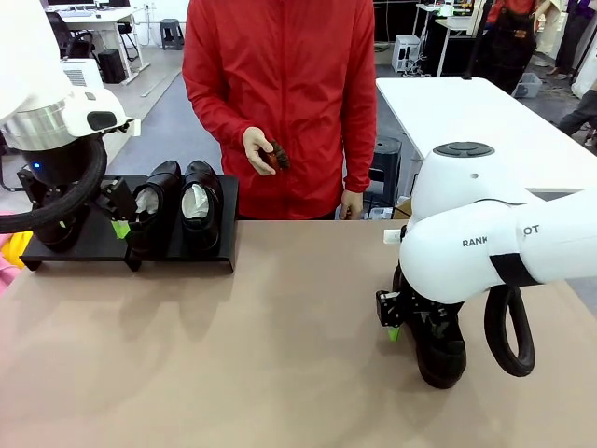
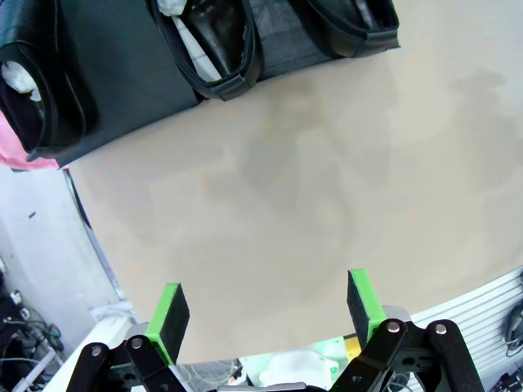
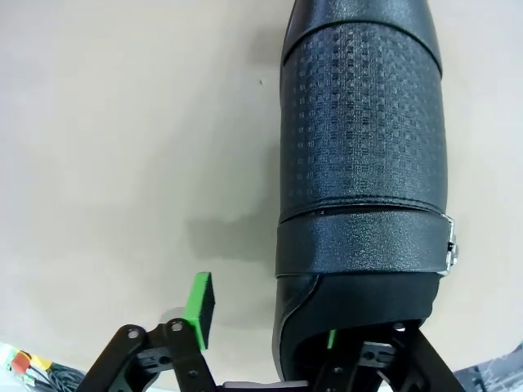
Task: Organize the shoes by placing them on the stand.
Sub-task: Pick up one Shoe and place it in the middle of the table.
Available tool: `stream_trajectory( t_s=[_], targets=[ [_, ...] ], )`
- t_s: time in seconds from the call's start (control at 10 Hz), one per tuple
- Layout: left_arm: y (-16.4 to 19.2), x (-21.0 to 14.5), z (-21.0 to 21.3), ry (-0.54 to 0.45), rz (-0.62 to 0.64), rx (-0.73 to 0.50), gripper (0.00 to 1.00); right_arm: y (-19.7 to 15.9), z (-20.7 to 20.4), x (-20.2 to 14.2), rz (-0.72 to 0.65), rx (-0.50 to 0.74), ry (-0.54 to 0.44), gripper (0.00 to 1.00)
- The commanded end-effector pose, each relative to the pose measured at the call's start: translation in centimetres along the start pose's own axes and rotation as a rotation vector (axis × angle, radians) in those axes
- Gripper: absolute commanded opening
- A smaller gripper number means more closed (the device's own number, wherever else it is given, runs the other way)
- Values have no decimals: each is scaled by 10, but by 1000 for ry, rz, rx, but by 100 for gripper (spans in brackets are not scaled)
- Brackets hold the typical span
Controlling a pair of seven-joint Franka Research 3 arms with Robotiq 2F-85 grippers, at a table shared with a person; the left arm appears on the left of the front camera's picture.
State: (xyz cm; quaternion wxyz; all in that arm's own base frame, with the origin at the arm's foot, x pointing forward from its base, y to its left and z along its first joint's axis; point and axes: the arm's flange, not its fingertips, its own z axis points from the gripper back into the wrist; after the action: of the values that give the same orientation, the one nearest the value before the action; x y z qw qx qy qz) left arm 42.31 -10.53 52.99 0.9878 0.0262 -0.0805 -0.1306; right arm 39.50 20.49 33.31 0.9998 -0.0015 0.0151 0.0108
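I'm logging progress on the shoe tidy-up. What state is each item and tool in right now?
Low matte black stand: on the table, holding shoes.
Glossy black leather shoes on the stand: upright, side by side, stuffed with white paper.
Black textured shoe on the table: off the stand, one pad inside its opening.
Left tool: open, empty, above bare table.
Right tool: open, straddling that shoe's wall.
Person's hand: holding a small dark brown object.

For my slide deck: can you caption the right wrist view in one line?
Right pincer open astride the side wall of a black shoe lying on the tan table.
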Motion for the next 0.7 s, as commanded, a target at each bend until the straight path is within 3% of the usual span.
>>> stream_trajectory(
  t_s=[0.0,0.1,0.6],
  targets=[
    [2,-3,-1,-14,-6,-1,100,-1,2,7,-14,-2,-21,4],
    [2,-3,-1,-14,-6,-1,100,-2,3,8,-22,-4,-25,0],
    [2,-3,-1,-14,-6,-1,100,-7,8,11,-34,-19,-34,0]
  ],
)
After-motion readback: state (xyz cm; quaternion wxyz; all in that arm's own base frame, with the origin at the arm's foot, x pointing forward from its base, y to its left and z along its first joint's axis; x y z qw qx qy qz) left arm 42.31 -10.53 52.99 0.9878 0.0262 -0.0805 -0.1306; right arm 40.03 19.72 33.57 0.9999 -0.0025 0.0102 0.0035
